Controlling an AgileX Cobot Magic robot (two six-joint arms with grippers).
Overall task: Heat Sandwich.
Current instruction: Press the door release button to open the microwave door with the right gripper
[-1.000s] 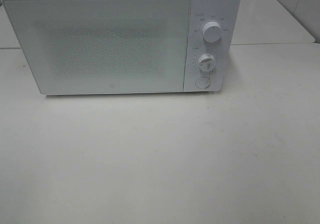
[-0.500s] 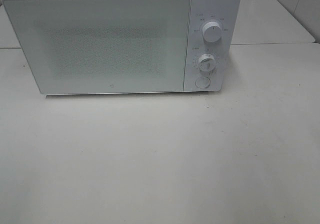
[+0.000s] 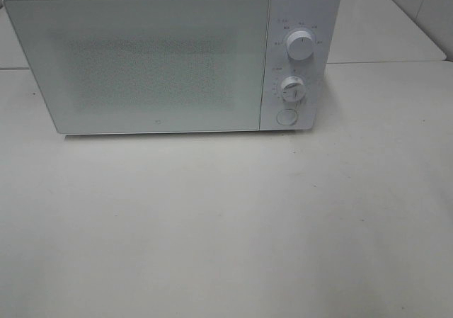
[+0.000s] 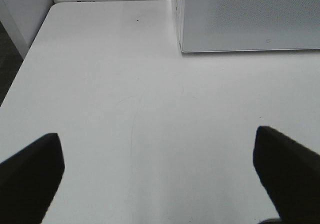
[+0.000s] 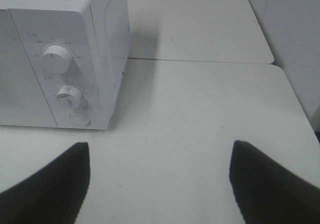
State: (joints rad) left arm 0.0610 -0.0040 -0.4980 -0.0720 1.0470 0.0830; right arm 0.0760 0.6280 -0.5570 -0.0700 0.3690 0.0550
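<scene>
Microwave: a white microwave oven (image 3: pixel 170 56) stands at the back of the white table (image 3: pixel 226 226), front facing the high camera.
Door: the door (image 3: pixel 141 63) is shut flush; its pale dotted window shows nothing I can make out inside.
Controls: on the panel right of the door, an upper knob (image 3: pixel 300 47) sits above a lower knob (image 3: pixel 291 88), with a round button (image 3: pixel 286 117) just under them. The small print around the dials is too fine to read.
Sandwich: not seen in any of the three views; with the door shut I cannot tell where it is.
Left gripper: the left gripper (image 4: pixel 157 151) hangs over bare tabletop in front of the microwave's door-side corner, its two dark fingers (image 4: pixel 30 179) spread wide apart with nothing between them.
Right gripper: the right gripper (image 5: pixel 160 154) is over the table in front of the control-panel side, its fingers (image 5: pixel 272 184) also spread wide and holding nothing.
High view: neither arm shows there, only the oven and the tabletop.
Second table: another white table (image 3: pixel 382 27) butts against the first behind the microwave, a thin seam between them.
</scene>
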